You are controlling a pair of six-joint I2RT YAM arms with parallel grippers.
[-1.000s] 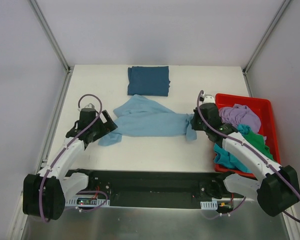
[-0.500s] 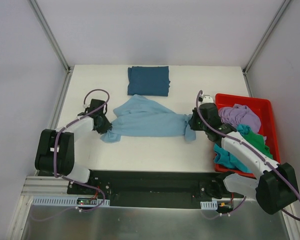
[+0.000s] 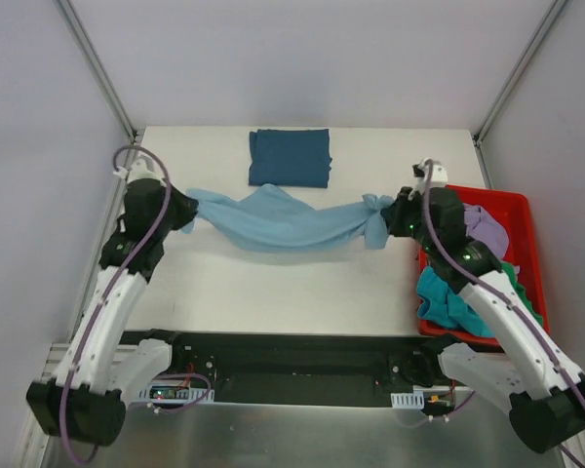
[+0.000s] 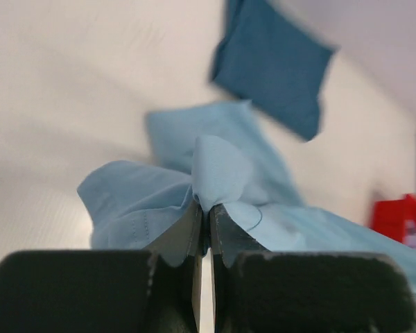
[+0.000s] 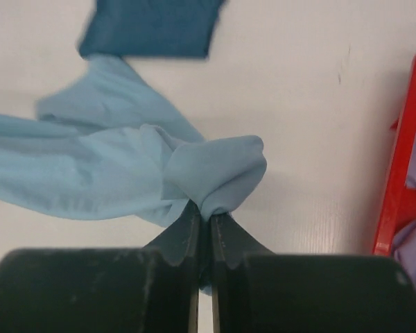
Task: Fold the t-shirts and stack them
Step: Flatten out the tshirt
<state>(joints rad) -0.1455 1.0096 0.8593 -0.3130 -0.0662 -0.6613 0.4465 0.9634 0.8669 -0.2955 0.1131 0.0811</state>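
Okay, visibility first: the left wrist view is motion-blurred, so the dark teal t-shirt ahead of the left hand shows only as a soft-edged slab. No chest print is visible on the sky-blue t-shirt in any view. From above, both grip points are buried in cloth. The right arm covers much of the red bin, which sits to the right of the right hand. A lilac tee, a turquoise tee and a bit of a green tee show past the arm. The wrist views settle the grip: the left hand is pinched closed on one bunched end of the sky-blue t-shirt, and the right hand is clamped on the opposite bunched end. The shirt spans between the two hands as a sagging band. Can't tell if its middle rests on the counter. The dark teal t-shirt lies folded flat ahead of both hands, its near edge meeting the band's far edge in the top view.
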